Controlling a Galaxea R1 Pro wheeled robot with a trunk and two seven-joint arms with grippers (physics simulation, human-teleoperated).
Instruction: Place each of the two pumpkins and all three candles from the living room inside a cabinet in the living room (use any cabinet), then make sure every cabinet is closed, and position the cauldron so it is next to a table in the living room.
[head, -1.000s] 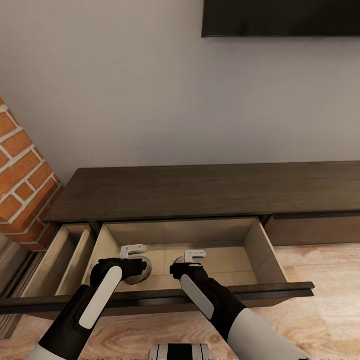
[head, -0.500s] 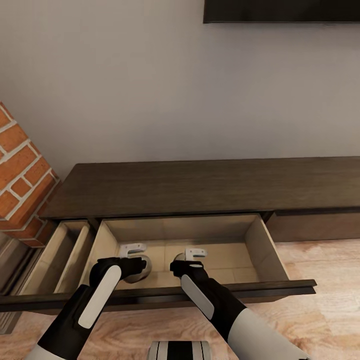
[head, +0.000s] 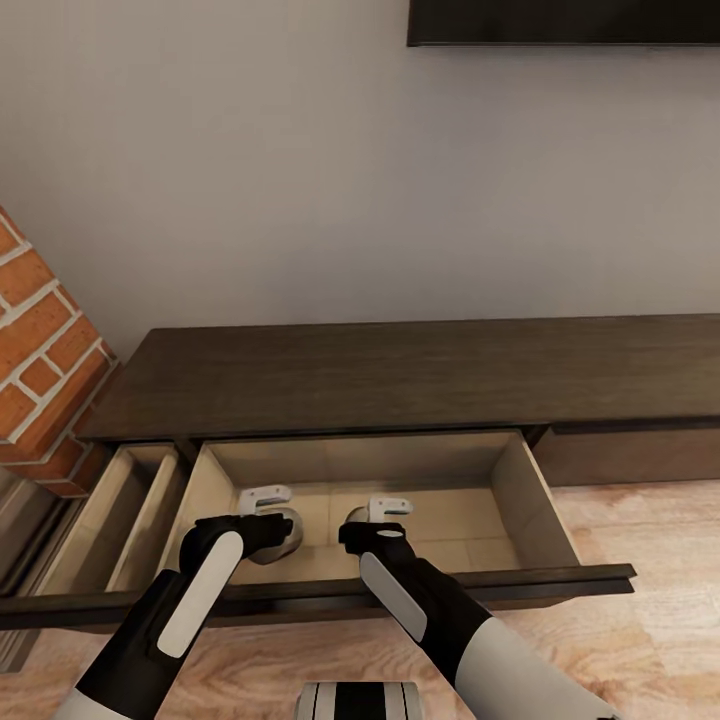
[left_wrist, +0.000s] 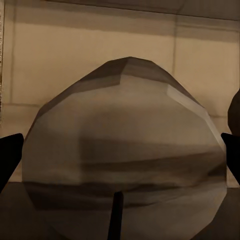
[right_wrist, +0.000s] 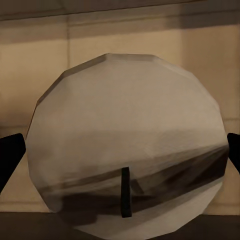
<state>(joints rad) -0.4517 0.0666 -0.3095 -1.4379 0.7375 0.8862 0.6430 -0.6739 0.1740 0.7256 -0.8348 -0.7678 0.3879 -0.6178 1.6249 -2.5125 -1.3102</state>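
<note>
Stowing step: left claw (head: 270, 512) clamped on candle (head: 280, 532), right claw (head: 385, 515) on second candle (right_wrist: 127, 160), both inside cabinet (head: 400, 375) open drawer (head: 520, 490). Next, likely release both, withdraw, shut drawer.

The cabinet (head: 420, 375) is dark brown wood with a matt, faintly grained top. Its open drawer (head: 520, 490) is lined with pale beige board, smooth and dull. The candle (left_wrist: 125, 150) looks glassy grey, faceted and shiny. The floor (head: 640, 640) is light wood planks; the brick wall (head: 40, 370) looks rough.
</note>
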